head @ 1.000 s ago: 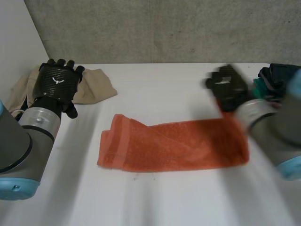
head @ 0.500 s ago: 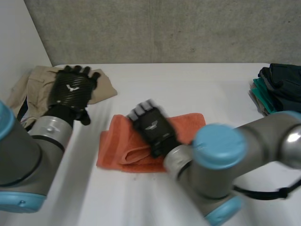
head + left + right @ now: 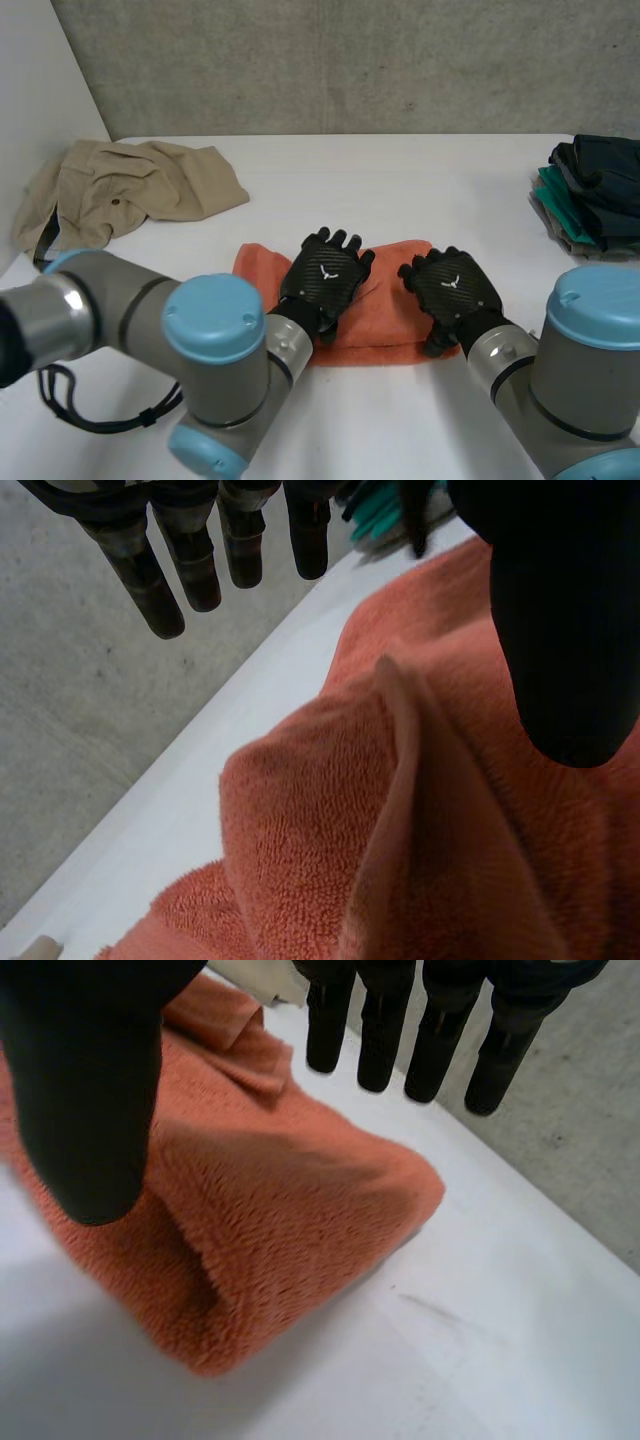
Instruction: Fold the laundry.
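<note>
An orange towel [image 3: 388, 312] lies folded in a short thick bundle at the middle of the white table [image 3: 400, 180]. My left hand [image 3: 325, 280] hovers just above the towel's left half, fingers straight. My right hand [image 3: 452, 290] lies over the towel's right end, also open. In the left wrist view the straight fingers [image 3: 205, 570] and thumb hover just above the towel [image 3: 330, 810], which has a raised crease under the palm. Below my right hand [image 3: 90, 1090] in the right wrist view, the towel's folded edge [image 3: 290, 1190] bulges, with nothing pinched.
A crumpled beige garment [image 3: 130, 190] lies at the table's far left. A stack of dark and teal folded clothes [image 3: 595, 200] sits at the right edge. A grey wall stands behind the table.
The towel went from a long strip to a short folded bundle. My right hand swept its right end leftward, then drew back right. My left hand came from the beige garment over the towel.
</note>
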`<state>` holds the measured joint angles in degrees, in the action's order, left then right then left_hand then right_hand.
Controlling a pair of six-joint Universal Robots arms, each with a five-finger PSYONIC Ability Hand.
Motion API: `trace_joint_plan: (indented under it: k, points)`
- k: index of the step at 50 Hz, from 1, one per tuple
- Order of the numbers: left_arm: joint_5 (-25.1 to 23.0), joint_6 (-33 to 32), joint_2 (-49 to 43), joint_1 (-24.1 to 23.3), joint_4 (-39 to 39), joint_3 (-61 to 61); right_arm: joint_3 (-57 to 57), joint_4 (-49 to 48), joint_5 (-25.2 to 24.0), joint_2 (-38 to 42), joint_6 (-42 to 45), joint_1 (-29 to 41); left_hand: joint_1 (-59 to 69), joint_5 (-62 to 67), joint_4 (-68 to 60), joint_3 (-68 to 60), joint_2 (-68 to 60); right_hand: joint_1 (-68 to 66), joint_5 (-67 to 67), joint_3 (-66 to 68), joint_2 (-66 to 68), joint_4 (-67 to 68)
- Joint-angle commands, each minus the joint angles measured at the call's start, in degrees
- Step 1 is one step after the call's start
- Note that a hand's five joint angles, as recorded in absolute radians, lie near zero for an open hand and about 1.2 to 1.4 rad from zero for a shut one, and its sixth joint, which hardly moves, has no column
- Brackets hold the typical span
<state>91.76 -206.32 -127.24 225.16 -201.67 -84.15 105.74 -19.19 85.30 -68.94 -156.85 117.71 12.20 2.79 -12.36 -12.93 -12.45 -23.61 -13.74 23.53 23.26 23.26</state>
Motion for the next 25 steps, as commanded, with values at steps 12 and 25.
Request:
trace_joint_plan:
  k: [12, 25]
  points:
    - [14.50, -0.75, -1.26, 12.05, 0.40, 2.33, -0.62, -3.40, 0.31, 4.61, 5.94, 0.24, 3.91, 3.31, -3.75, -3.17, -3.65, -25.66, -25.53, 25.74, 26.01, 26.02]
    - [12.66, -1.10, 10.85, 13.03, 0.32, -5.67, -0.45, -3.40, 0.66, 4.52, 6.02, 0.59, 1.39, 0.79, -1.23, -0.66, -1.13, -26.00, -25.87, 26.08, 26.35, 26.36]
